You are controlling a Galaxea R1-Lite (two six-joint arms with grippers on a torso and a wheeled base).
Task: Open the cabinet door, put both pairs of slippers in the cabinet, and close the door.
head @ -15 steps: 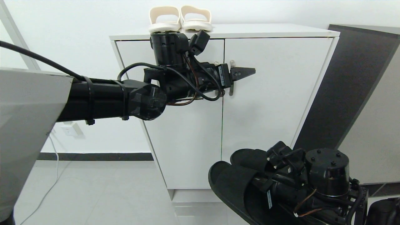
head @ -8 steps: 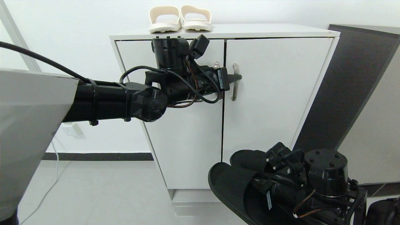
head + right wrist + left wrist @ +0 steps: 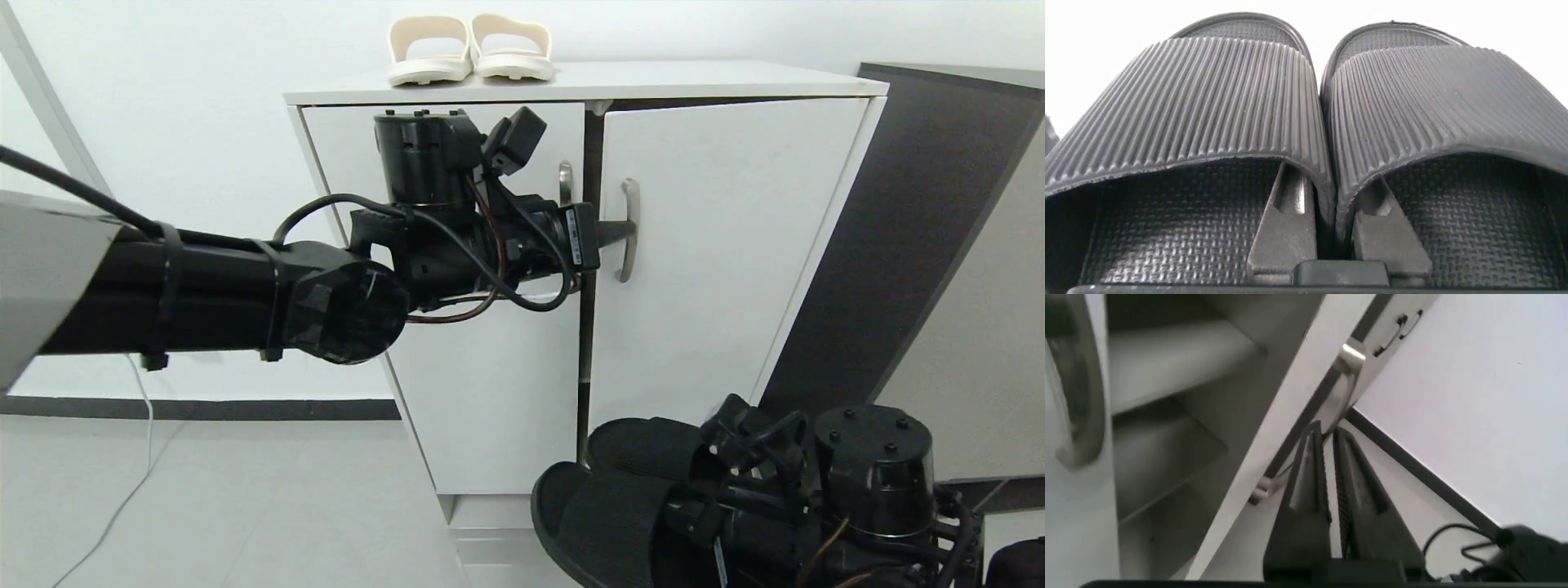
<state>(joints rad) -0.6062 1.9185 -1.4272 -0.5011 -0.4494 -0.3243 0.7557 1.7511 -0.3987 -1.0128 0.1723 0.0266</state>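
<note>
The white cabinet [image 3: 702, 82] has two doors, and the right door [image 3: 718, 245] stands slightly ajar with a dark gap along its inner edge. My left gripper [image 3: 624, 231] [image 3: 1325, 433] is shut, its fingers closed around that door's metal handle [image 3: 629, 261] [image 3: 1349, 359]. Low at the front right, my right gripper [image 3: 1331, 175] is shut on a pair of black slippers [image 3: 608, 506] [image 3: 1208, 106], one finger under each strap and their inner walls pinched between. A cream pair of slippers [image 3: 469, 49] sits on the cabinet top.
The left door [image 3: 482, 392] is shut, and its handle [image 3: 564, 181] is close beside my left wrist. Shelves [image 3: 1167, 359] show through the gap. A dark panel [image 3: 914, 245] leans right of the cabinet. Open floor [image 3: 245, 506] lies to the left.
My left gripper drew back from past the handle, gripped it, and pulled the right door from shut to slightly ajar. The right arm with the black slippers shifted a little.
</note>
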